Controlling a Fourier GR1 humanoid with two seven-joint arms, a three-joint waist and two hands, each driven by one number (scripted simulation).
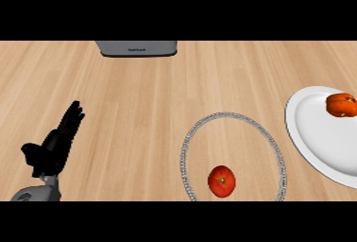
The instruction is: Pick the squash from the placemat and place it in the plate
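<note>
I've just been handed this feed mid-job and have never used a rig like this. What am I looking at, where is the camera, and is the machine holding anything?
This is a single view from the robot's head, looking steeply down at a wooden counter. The black shape at lower left is the robot's left hand on a grey forearm; its fingers are straight and point up, and it holds nothing. It is resting near the edge. The right hand does not show.

On the counter lies a round placemat with a beaded grey rim. A red, tomato-like vegetable lies on it near the bottom. At the right edge is a white plate with an orange squash already on it, partly cut off by the frame. At the top sits a grey appliance, only partly visible.
</note>
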